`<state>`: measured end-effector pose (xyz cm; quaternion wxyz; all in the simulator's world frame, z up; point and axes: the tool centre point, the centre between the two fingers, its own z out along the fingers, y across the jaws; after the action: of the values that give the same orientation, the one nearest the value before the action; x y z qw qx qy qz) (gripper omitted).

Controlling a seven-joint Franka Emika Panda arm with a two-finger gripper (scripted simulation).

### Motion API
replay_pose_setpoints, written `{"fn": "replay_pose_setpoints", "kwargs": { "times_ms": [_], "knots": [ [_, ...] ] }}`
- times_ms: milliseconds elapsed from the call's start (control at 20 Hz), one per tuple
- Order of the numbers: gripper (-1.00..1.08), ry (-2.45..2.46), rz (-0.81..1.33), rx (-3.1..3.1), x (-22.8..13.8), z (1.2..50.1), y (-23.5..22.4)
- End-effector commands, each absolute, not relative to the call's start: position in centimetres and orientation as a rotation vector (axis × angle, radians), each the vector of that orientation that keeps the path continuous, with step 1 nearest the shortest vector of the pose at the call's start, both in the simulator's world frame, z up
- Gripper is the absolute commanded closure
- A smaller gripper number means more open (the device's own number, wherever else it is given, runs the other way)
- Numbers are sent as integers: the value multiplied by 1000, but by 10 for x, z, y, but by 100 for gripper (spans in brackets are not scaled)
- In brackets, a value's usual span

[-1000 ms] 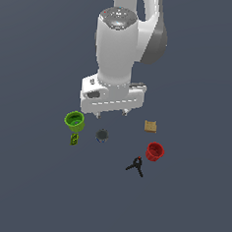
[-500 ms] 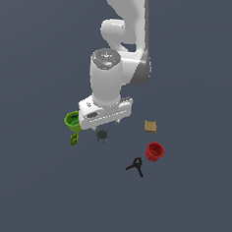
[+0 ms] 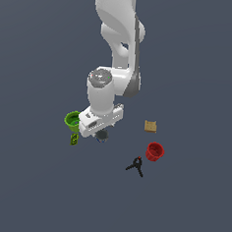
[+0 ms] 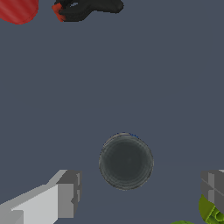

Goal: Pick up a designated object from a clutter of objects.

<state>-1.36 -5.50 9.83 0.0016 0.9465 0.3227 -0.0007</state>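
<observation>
The designated object is a small round can (image 4: 126,161) with a dark grey top. In the wrist view it lies between my two fingers, closer to one than the other, and touches neither. In the exterior view most of the can (image 3: 103,135) shows under my hand. My gripper (image 4: 140,192) is open and hangs just above the can, its grey fingertips (image 4: 68,194) wide apart. The clutter of objects lies around it: green cup (image 3: 72,119), tiny green piece (image 3: 73,140), tan block (image 3: 150,126), red cup (image 3: 154,151), black clamp (image 3: 136,166).
The green cup sits close beside my hand on the exterior view's left, and its rim (image 4: 210,212) shows by one finger. The red cup (image 4: 18,9) and black clamp (image 4: 85,8) lie farther off. The floor (image 3: 180,202) is plain dark grey.
The arm has come down over the can, and the hand now covers only a small edge of it in the exterior view. The objects have not moved.
</observation>
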Motion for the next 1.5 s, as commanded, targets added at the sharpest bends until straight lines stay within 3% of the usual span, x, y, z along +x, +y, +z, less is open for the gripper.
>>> {"fn": "replay_pose_setpoints", "kwargs": {
  "times_ms": [0,1450],
  "knots": [
    [-92,1067,0,2953,-18,86,-58],
    [-92,1162,0,2919,-29,15,-64]
  ]
}}
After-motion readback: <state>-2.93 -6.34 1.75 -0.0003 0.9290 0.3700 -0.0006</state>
